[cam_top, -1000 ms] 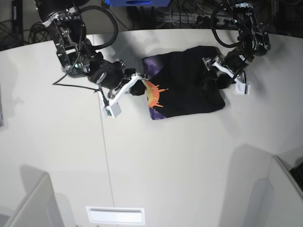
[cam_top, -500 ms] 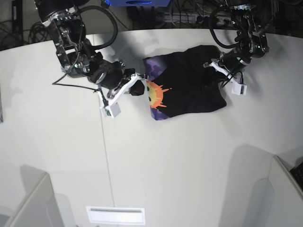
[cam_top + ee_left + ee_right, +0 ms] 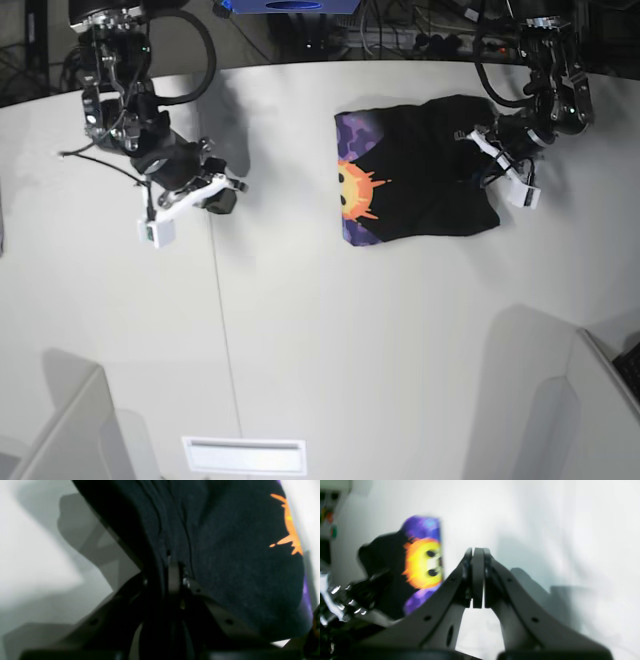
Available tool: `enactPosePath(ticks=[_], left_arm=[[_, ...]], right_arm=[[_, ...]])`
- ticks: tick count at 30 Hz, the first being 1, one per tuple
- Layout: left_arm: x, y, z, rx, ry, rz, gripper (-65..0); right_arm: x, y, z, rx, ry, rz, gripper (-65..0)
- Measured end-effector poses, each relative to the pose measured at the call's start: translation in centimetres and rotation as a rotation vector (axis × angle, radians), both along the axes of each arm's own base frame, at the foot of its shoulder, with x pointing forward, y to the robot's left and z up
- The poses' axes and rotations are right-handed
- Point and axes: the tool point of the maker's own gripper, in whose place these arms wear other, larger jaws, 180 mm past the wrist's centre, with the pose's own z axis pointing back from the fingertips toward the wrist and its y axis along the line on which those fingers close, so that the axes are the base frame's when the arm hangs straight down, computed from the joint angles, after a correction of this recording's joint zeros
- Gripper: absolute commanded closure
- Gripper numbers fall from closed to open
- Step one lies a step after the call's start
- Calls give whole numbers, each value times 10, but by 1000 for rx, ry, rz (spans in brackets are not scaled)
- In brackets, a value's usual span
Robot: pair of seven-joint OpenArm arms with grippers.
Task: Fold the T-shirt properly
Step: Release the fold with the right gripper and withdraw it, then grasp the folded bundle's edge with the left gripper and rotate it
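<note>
Nearly there: T-shirt point(image 3: 420, 170) folded to a compact block, last tidy-up left.

The shirt lies on the white table point(image 3: 330, 340) toward its far side, w/ orange sun + purple print showing along one edge, rest plain black. Left gripper point(image 3: 487, 160) is clamped on the black cloth at the opposite edge, fabric bunched between the jaws in the left wrist view. Right gripper point(image 3: 477, 580) is closed on nothing, well apart from the shirt. Judging by the lumpy outline, prob. still needs smoothing + letting go.
</note>
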Motion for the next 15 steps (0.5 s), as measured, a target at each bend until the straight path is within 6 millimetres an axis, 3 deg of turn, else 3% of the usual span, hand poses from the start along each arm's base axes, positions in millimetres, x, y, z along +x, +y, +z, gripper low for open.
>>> enactPosePath(ticks=[9, 15], left_arm=[[20, -40, 4, 85, 3, -288, 0], [36, -59, -1, 275, -35, -479, 0]], right_arm=[[-13, -23, -11, -13, 41, -68, 0], [-19, -39, -15, -17, 60, -118, 0]])
